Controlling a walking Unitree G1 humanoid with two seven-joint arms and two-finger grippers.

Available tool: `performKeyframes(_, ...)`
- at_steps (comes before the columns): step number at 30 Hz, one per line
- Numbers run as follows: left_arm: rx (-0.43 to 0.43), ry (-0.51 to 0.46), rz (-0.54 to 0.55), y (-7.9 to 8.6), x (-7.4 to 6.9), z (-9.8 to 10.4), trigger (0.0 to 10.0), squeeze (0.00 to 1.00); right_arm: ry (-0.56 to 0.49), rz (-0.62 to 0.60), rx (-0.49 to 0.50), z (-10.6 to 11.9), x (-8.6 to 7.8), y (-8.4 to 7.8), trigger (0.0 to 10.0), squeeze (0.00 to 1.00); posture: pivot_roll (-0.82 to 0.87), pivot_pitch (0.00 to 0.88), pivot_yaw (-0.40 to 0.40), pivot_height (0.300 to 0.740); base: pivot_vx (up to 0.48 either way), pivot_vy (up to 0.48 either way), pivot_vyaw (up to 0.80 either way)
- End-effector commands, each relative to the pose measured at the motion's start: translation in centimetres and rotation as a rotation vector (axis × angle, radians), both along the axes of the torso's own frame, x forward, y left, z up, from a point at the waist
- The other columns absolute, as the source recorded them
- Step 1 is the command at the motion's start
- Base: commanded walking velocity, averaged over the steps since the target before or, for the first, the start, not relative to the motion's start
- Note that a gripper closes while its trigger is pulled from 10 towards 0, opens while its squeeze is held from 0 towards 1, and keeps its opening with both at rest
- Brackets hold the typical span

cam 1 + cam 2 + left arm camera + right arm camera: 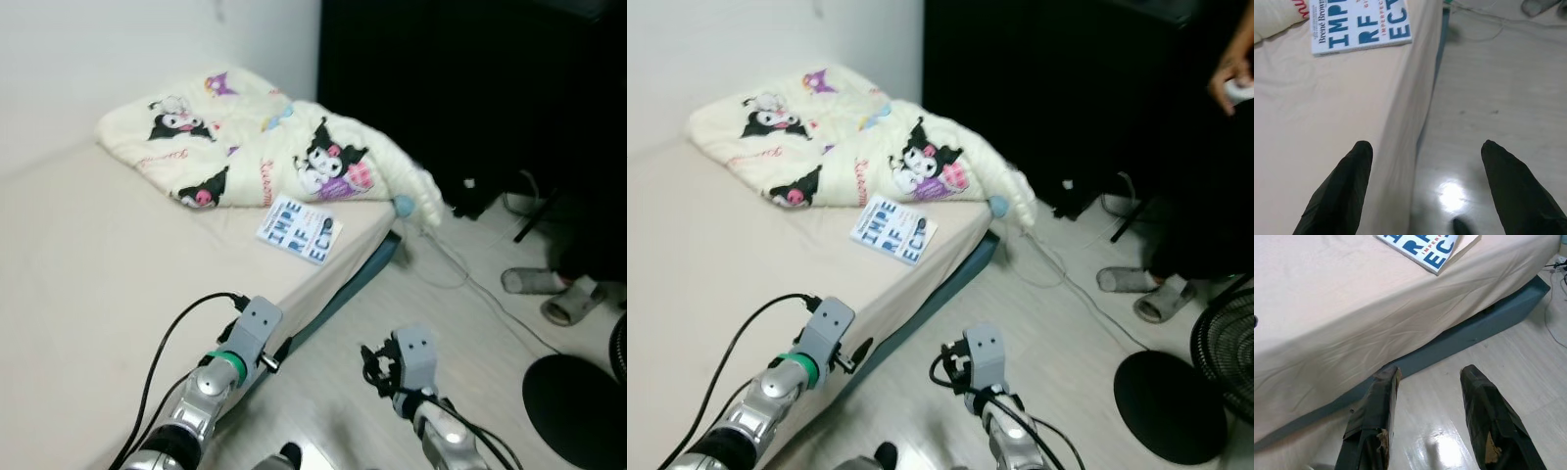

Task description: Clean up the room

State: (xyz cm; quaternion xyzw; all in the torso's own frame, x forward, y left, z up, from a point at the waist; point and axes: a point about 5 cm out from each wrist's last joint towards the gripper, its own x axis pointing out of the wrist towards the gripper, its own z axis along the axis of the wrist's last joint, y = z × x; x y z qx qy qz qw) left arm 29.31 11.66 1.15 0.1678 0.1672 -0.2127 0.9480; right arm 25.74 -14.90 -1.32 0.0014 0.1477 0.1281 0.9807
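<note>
**Bedside, both grippers empty, book on mattress edge**

Bed (78,294): beige sheet, runs along the white wall; blue-grey base visible below the sheet on the floor side.

Comforter (245,137): cream with cartoon prints, bunched at the far end of the bed, one corner drooping over the edge toward the floor.

Fan base (1171,401): black, round, on the pale wood floor at the robot's right; a person's legs in grey slippers (1146,299) stand beyond it.

Book (299,228): white cover with large blue letters, lying flat on the sheet just beside the comforter and near the mattress edge.

Left gripper (1425,161): fingers spread wide, holding nothing, over the mattress edge, one finger above the sheet, the other above the floor; book ahead of it.

Right gripper (1430,382): fingers parted, empty, high over the floor facing the bed's side.
</note>
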Motion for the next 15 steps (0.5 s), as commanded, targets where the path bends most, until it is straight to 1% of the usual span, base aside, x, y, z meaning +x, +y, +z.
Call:
performKeyframes(1,0.003,0.03,0.007,0.31,-0.46,-0.6,10.0,0.0,0.022,-0.008,0.011,-0.38,-0.36,0.06,10.0,0.0,0.01,0.065,0.036,0.74,0.0,0.0,0.0)
performKeyframes(7,-0.002,0.029,0.007,0.29,-0.42,-0.54,10.0,0.0,0.024,-0.029,0.025,-0.38,-0.31,0.05,10.0,0.0,0.01,0.066,0.037,0.735,0.0,0.0,0.0)
performKeyframes(11,0.0,0.028,0.003,0.25,-0.36,-0.49,10.0,0.0,0.024,-0.041,0.02,-0.4,-0.33,-0.16,10.0,0.0,0.01,0.066,0.039,0.71,0.0,0.0,0.0)
performKeyframes(15,0.001,0.028,0.002,0.23,-0.36,-0.49,10.0,0.0,0.024,-0.044,0.018,-0.4,-0.32,-0.25,10.0,0.0,0.01,0.067,0.039,0.695,0.0,0.0,0.0)
